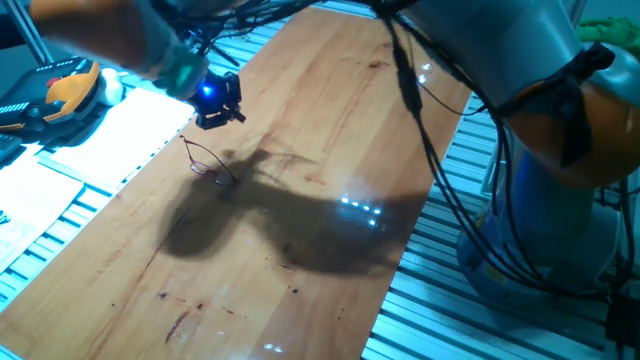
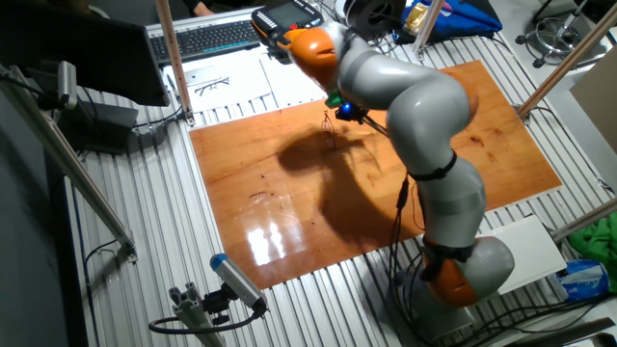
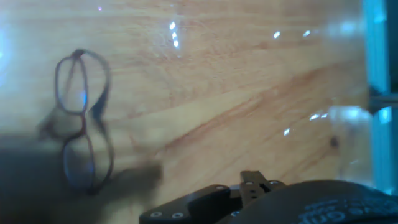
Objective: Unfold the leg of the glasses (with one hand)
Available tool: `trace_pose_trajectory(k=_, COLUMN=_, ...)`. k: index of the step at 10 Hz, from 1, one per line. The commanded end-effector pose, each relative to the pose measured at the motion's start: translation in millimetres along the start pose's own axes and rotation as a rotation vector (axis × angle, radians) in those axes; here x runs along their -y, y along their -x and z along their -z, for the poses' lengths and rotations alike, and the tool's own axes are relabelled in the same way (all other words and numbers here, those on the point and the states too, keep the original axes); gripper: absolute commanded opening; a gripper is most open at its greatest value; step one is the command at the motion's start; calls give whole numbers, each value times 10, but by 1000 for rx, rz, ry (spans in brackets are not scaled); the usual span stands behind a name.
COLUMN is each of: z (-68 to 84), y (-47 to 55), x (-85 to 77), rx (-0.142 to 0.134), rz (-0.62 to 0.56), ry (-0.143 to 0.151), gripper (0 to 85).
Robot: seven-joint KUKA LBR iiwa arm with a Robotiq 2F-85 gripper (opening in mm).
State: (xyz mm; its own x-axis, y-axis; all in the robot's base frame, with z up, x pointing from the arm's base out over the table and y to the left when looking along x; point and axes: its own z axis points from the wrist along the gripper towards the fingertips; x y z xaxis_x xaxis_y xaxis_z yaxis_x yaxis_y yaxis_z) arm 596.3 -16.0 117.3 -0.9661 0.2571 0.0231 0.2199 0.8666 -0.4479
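The glasses [image 1: 207, 162] are a thin reddish-brown wire frame lying on the wooden table [image 1: 330, 130] near its far left edge. They also show as a tiny frame [image 2: 330, 131] in the other fixed view. The hand view has them at the left, lenses one above the other [image 3: 81, 118], blurred. The hand, my black gripper [image 1: 222, 110] with its blue light, hangs above and just behind the glasses, apart from them. Its dark body [image 3: 249, 196] and fingers reach into the hand view's bottom edge. Its fingers are closed.
White paper sheets [image 1: 120, 135] and an orange-black pendant [image 1: 62, 90] lie left of the board. A keyboard [image 2: 207, 39] and metal posts [image 2: 172, 58] stand behind it. My arm's shadow [image 1: 300, 225] crosses the wood. Slatted metal [image 1: 470, 300] surrounds the board.
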Motion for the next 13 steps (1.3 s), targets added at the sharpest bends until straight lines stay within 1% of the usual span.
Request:
trace_pose_trajectory(k=1, z=-39, y=-2, x=3, rx=7, rz=1, ry=152, gripper=0)
trace_pose_trajectory(k=2, z=-88, y=6, x=-22, rx=16, rz=-1, ry=133, gripper=0)
trace_pose_trajectory(k=3, z=-107, y=19, x=-50, rx=20, rz=-7, ry=124, gripper=0)
trace_pose_trajectory(k=4, z=-111, y=37, x=-82, rx=28, rz=-17, ry=99, gripper=0)
trace_pose_trajectory(k=5, z=-111, y=58, x=-106, rx=28, rz=-34, ry=90, gripper=0)
trace_pose_trajectory(k=6, z=-107, y=86, x=-140, rx=17, rz=-46, ry=91, gripper=0)
trace_pose_trajectory(k=7, z=-109, y=113, x=-176, rx=12, rz=-52, ry=89, gripper=0)
trace_pose_trajectory(k=10, z=-186, y=172, x=-166, rx=14, rz=-48, ry=95, gripper=0)
trace_pose_trajectory(k=11, z=-199, y=177, x=-173, rx=13, rz=-48, ry=96, gripper=0)
trace_pose_trajectory(k=13, z=-176, y=188, x=-197, rx=3, rz=-55, ry=93, gripper=0)
